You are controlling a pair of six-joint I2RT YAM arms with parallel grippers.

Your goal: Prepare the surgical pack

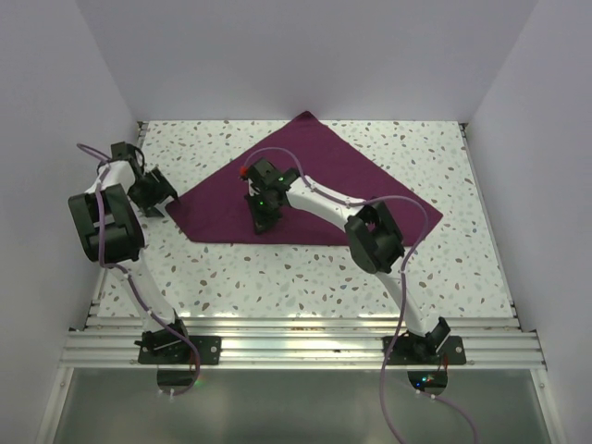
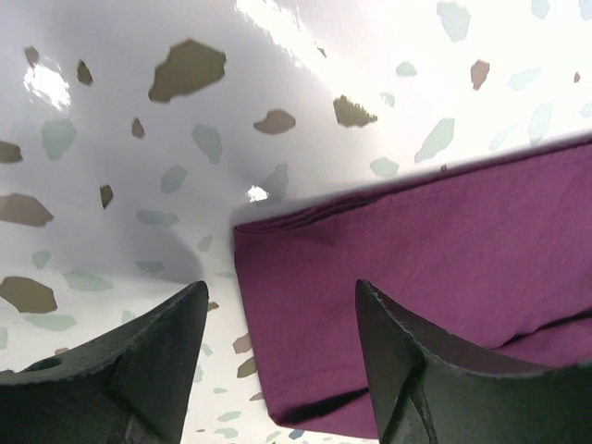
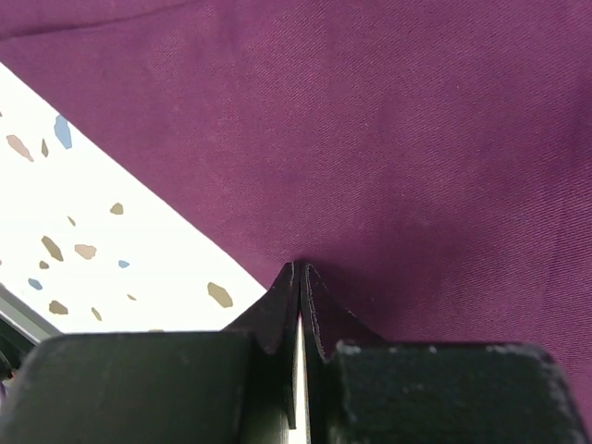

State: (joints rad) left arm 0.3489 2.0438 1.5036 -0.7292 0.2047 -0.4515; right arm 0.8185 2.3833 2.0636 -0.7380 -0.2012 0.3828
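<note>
Maroon fabric, the surgical pack, lay folded triangular toward twelve o'clock. The left gripper, spread, sat at its nine o'clock corner; the right gripper, pressed together, touched the six o'clock edge. Folding seemed in hand; next, pinching that corner cleanly.

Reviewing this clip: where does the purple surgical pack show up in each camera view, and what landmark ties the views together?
Top external: the surgical pack lies spread at centre, toward the far edge.
Left wrist: the pack's layered corner fills the lower right.
Right wrist: the pack covers everything but the lower left.
Shared landmark: the speckled tabletop, bordering the cloth in every view.
</note>
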